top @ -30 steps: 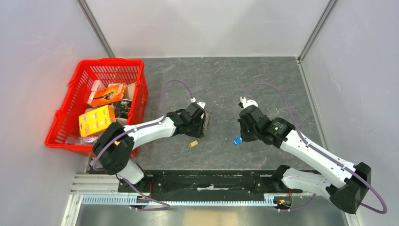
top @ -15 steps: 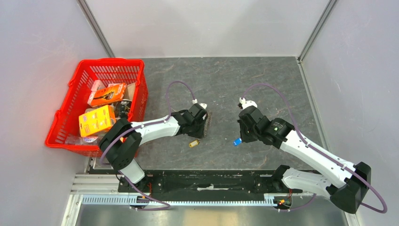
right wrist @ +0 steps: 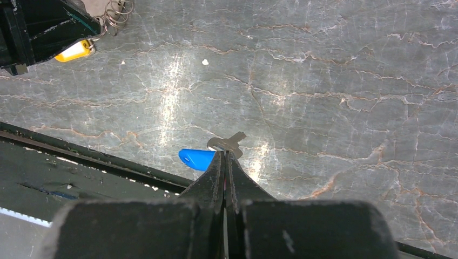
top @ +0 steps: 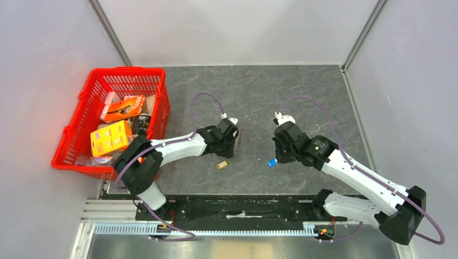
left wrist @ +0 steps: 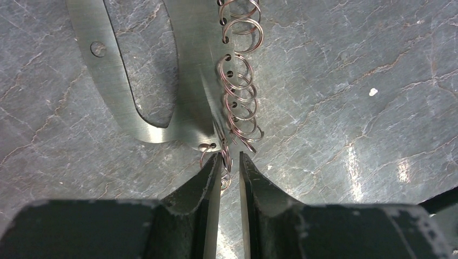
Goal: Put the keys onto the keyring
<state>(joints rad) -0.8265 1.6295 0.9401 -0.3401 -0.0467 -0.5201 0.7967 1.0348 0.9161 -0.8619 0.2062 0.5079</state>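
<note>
The keyring (left wrist: pixel 183 70) is a flat curved grey metal plate with several wire rings (left wrist: pixel 240 91) along one edge; the top view shows the keyring (top: pixel 238 139) at mid-table. My left gripper (left wrist: pixel 230 160) has its jaws a narrow gap apart with the endmost small ring between the tips; my left gripper (top: pixel 233 144) sits against the plate. The yellow key (top: pixel 222 164) lies just below it; the yellow key (right wrist: pixel 75 51) lies near the rings, and I cannot tell whether they are joined. My right gripper (right wrist: pixel 224 155) is shut on the blue key (right wrist: pixel 197 158) by its silver blade, well above the table. The blue key (top: pixel 273 161) shows at my right gripper (top: pixel 276 156).
A red basket (top: pixel 70 145) with several boxes stands at the left, close to the left arm's elbow. A black rail (top: pixel 237 208) runs along the near table edge. Grey walls close in the back and both sides.
The left arm's elbow has swung in and its jaws have narrowed around the small ring. The right arm and blue key have not moved.
</note>
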